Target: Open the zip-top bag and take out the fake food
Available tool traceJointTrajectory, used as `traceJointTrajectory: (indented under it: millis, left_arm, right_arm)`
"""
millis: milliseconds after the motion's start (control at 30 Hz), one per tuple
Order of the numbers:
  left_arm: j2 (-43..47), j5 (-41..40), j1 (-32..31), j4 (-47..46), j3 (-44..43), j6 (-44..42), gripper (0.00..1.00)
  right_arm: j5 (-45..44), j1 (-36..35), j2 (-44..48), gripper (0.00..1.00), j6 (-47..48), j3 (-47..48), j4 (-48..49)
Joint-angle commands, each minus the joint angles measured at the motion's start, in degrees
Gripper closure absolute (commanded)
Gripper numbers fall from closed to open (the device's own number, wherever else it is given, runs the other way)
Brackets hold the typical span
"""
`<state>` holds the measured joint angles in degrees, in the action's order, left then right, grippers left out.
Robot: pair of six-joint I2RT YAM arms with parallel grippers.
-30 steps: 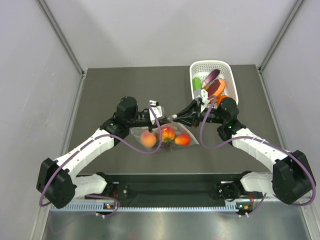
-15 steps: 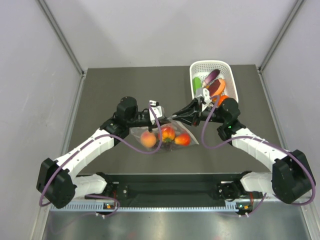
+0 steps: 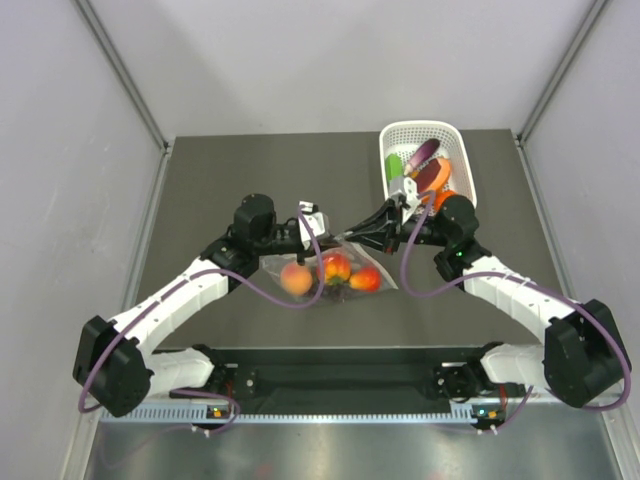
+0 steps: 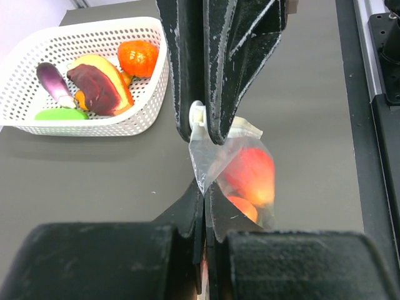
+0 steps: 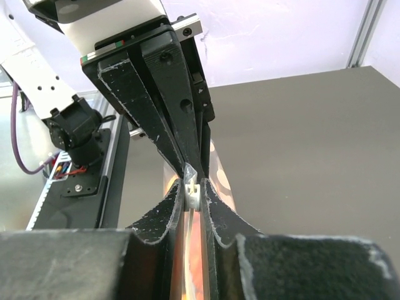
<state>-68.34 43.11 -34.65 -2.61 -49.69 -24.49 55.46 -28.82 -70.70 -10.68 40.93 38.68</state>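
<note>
Barely begun: zip-top bag [image 4: 209, 156] mid-table [image 3: 220, 190], zipped shut, fake food [image 3: 336, 268] inside. Left gripper [image 4: 204, 190] clamped on the bag's edge, right gripper [image 5: 194, 187] pinching the white slider [image 5: 192, 195] — unzipping and emptying both left to do.

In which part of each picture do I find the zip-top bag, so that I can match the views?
Top external: zip-top bag in the middle of the table.
Left wrist: centre, slightly right.
Right wrist: lower centre, a thin strip.
Landmark: white zip slider, in both wrist views; too small to find from above.
</note>
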Motion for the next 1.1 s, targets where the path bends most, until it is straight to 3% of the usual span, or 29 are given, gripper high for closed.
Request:
traceJointTrajectory:
  millis: [0,67,633,1067]
  left_arm:
    - [2.2,0.0,0.0,-4.5,0.3,0.6,1.00]
    - [2.5,-0.8,0.0,-5.9,0.6,1.5,1.00]
    - [1.9,-10.9,0.1,-12.2,0.2,10.9,1.00]
    - [2.6,-11.8,0.6,-15.5,1.2,14.0,1.00]
  right_arm:
    - [1.1,-0.5,-0.4,0.96,1.4,2.1,-0.7]
    - [1.1,-0.5,-0.4,1.00,1.8,2.0,-1.1]
    - [-1.7,-0.5,2.4,1.00,6.9,0.5,-6.9]
    - [-2.9,-0.5,0.4,1.00,7.5,0.6,-7.3]
